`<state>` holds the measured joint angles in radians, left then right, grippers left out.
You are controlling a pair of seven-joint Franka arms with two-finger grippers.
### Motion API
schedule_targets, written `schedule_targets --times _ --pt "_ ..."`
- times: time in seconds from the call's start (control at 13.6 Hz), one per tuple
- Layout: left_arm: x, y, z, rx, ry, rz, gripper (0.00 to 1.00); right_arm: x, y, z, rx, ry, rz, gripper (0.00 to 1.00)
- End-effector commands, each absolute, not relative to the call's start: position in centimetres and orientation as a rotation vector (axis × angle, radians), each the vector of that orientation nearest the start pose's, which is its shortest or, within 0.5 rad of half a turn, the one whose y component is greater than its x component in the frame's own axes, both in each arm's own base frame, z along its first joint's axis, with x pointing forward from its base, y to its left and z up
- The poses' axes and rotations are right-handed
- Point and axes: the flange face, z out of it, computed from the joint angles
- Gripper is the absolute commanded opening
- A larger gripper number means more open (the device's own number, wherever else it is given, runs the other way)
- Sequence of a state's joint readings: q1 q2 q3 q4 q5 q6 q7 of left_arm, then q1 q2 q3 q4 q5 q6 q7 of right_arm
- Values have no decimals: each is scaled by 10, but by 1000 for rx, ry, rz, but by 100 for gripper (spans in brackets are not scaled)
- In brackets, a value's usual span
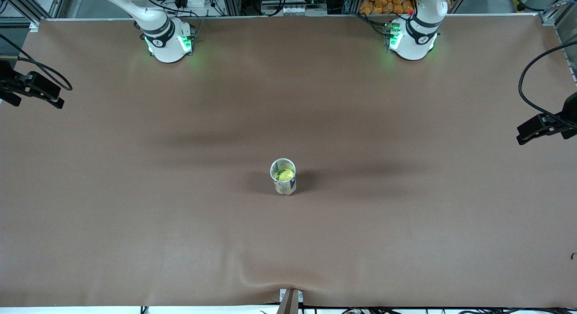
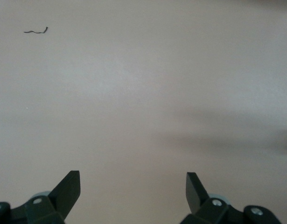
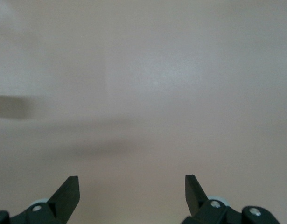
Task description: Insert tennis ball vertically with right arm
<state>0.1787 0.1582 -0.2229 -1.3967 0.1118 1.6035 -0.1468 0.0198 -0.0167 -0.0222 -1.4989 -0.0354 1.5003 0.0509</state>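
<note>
- Table (image 1: 135, 192): broad brown surface, one shallow wrinkle at the edge nearest the front camera.
- Right arm (image 1: 162, 36): white, black-banded, base lit green, standing at the table's edge farthest from the front camera; only the base, lower link and gripper show in the front view.
- Left arm (image 1: 414, 36): identical twin, base on the same edge, toward its own end of the table.
- Can (image 1: 283, 177): small upright tube, open at the top, standing near the middle of the table, roughly midway between the two arms' ends and well apart from both bases.
- Tennis ball (image 1: 284, 173): yellow-green, sitting inside the can, visible through its open mouth.
- Right gripper (image 3: 132, 196): black fingers spread wide, nothing between them, held above bare table; neither ball nor can appears in its wrist view, so it is well apart from them.
- Left gripper (image 2: 133, 193): fingers likewise spread wide and empty, above bare table.
- Thread (image 2: 36, 31): a thin dark squiggle lying on the table, seen in the left wrist view.
</note>
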Motion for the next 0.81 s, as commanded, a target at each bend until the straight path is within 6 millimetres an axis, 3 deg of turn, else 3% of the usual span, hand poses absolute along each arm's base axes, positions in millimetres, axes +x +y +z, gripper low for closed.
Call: schedule_targets --times 0.0,0.29,0.74 --pt "596 -9 623 -3090 -168 -85 100 540 -8 666 -3161 85 -39 100" --pt "580 -28 624 -3083 -151 -69 100 540 -6 666 -3161 81 -37 100" --pt "548 -28 627 -3072 -127 -62 100 539 -5 665 -3161 78 -30 100"
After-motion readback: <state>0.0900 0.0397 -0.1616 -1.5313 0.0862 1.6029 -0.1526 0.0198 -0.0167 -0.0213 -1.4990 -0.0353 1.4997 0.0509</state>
